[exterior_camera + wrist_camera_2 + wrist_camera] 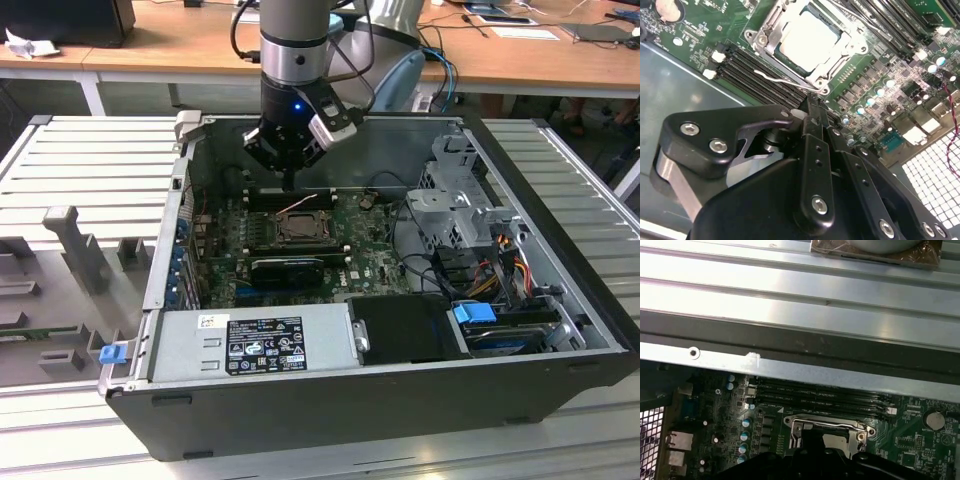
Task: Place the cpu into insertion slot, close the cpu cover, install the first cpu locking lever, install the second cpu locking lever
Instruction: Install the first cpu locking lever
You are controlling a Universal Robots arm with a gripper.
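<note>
One cpu (809, 39), one cover (790, 64), one slot (299, 226). One tool (288, 185). Two wire levers (785, 81) visible. Two blue clips (112, 352). One open computer case (400, 410).

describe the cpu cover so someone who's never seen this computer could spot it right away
Look inside the open computer case at the green motherboard. Near its middle, just below the claw, the cpu cover is a thin silver metal frame lying closed around the pale square cpu, unlike the long black memory slots beside it.
</note>
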